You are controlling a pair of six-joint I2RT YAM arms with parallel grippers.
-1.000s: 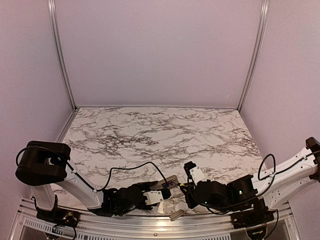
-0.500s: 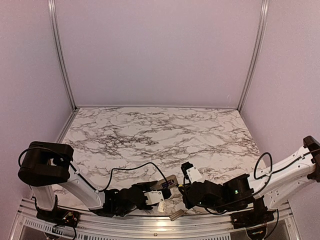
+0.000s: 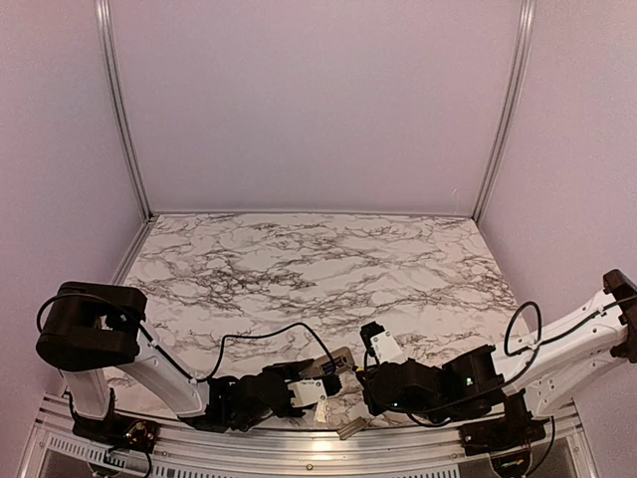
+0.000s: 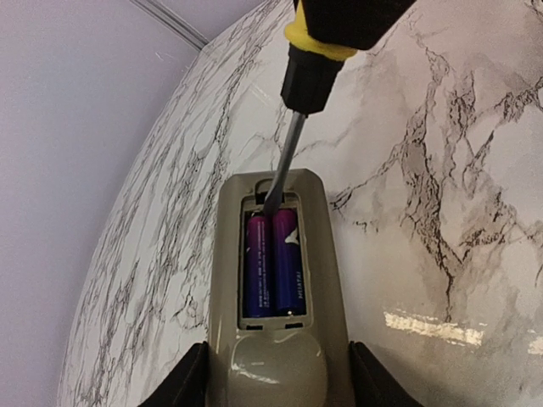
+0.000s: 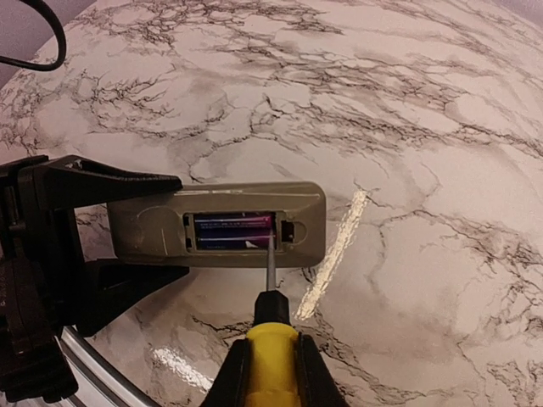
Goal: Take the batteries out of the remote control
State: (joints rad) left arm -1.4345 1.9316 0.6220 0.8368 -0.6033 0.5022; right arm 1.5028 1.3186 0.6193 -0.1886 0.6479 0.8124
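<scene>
A marble-patterned table (image 3: 299,254) sits enclosed by plain lilac walls (image 3: 318,100) joined with silvery corner posts (image 3: 121,110).

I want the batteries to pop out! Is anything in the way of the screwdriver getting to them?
Nothing visible is. The batteries lie bare in the open recess of the remote control, and the tip of the screwdriver sits at their end.

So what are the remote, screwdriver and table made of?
The remote looks like matte grey-beige plastic, going by its moulded edges. The screwdriver has a thin bare-metal shaft and a yellow and black handle, likely plastic or rubber. The table is glossy and marble-patterned, with glare; stone or laminate, I cannot tell.
</scene>
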